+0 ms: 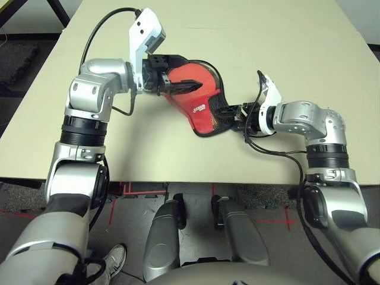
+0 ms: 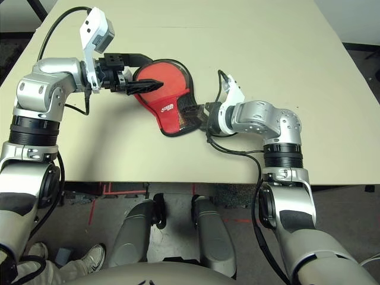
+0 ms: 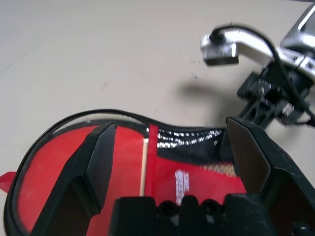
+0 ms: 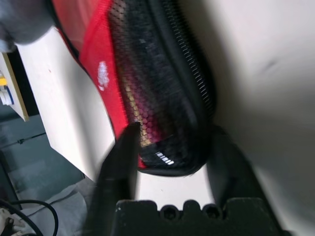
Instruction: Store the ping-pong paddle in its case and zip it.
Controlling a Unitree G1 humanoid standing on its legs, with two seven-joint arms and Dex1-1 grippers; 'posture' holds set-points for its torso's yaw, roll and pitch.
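The case [image 1: 200, 110] lies flat in the middle of the table, with a black zipper rim, a red logo panel and black mesh at its narrow end. The ping-pong paddle [image 2: 171, 80] is inside it: its red face shows through the clear side, and its striped handle shows through the mesh [image 4: 140, 103]. My left gripper [image 1: 193, 73] is open, its fingers [image 3: 93, 162] spread over the round end of the case. My right gripper [image 1: 230, 114] is at the narrow end, one finger against each side of the mesh tip.
The cream table [image 1: 297, 53] extends far behind and to both sides of the case. Its front edge [image 1: 196, 178] lies close below the case. A person's shoe [image 1: 116, 258] stands on the floor at lower left.
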